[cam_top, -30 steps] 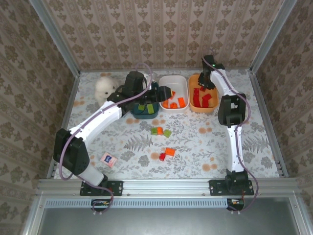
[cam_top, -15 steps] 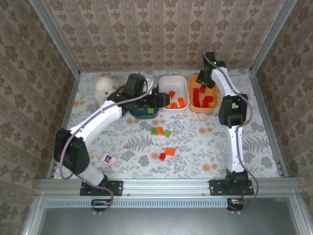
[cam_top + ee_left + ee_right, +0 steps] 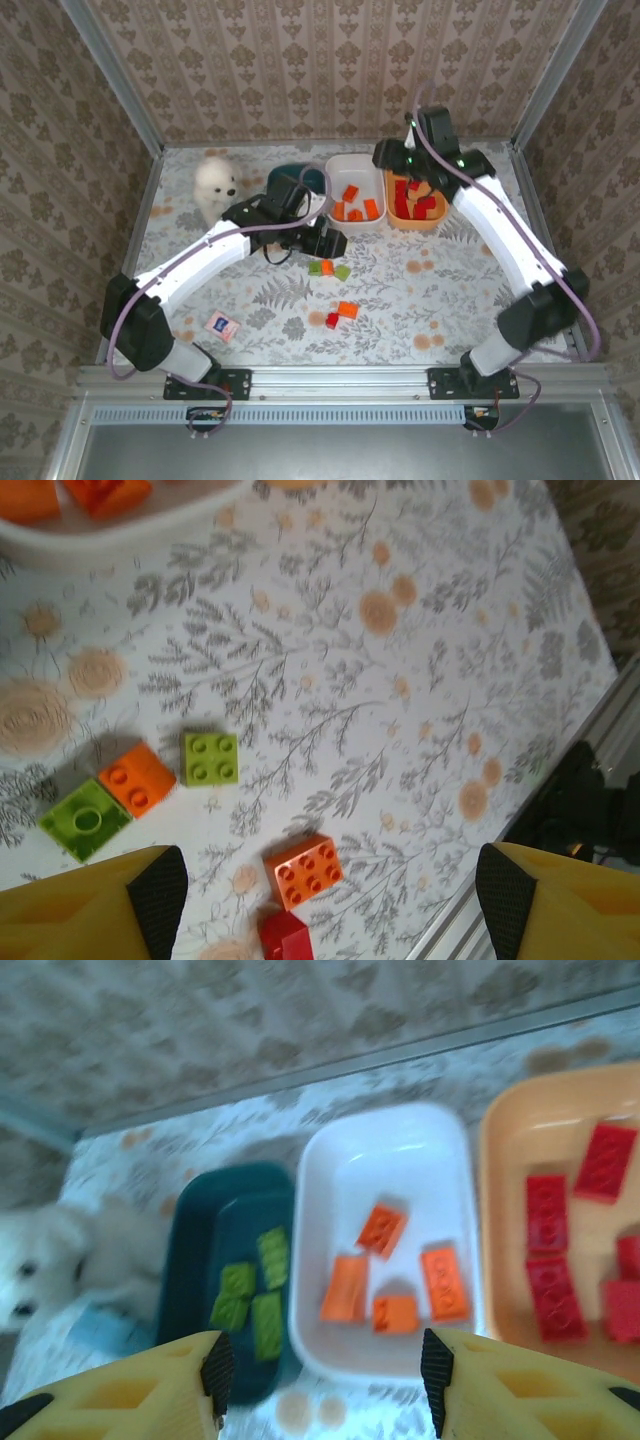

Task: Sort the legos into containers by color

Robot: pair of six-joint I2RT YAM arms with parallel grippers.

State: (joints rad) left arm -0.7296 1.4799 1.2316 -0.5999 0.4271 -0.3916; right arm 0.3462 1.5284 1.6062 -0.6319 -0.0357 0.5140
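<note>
Loose legos (image 3: 347, 309) lie at frame centre on the table (image 3: 420, 290): a red-orange pair (image 3: 303, 870) nearest, a green-orange-green cluster (image 3: 137, 778) beyond. Judged light, rigid, smooth; pinch across flat sides. The cluster's tight packing hinders a clean grip. Left fingers (image 3: 150, 900) hover above, apart, empty. Right fingers (image 3: 470, 1380), apart and empty, overlook the containers (image 3: 330, 1160) farther back. Plush dog (image 3: 216, 180) upper left.

The top camera looks steeply down from above and behind the arm bases (image 3: 215, 382) over the whole flower-printed table (image 3: 420, 300). The left wrist camera hangs close over small coloured plastic bricks (image 3: 210, 758) ahead of the left pincer (image 3: 328, 885); the right wrist camera looks obliquely down past the right pincer (image 3: 323, 1368). Both share the white rounded plastic tub (image 3: 390, 1160).
</note>
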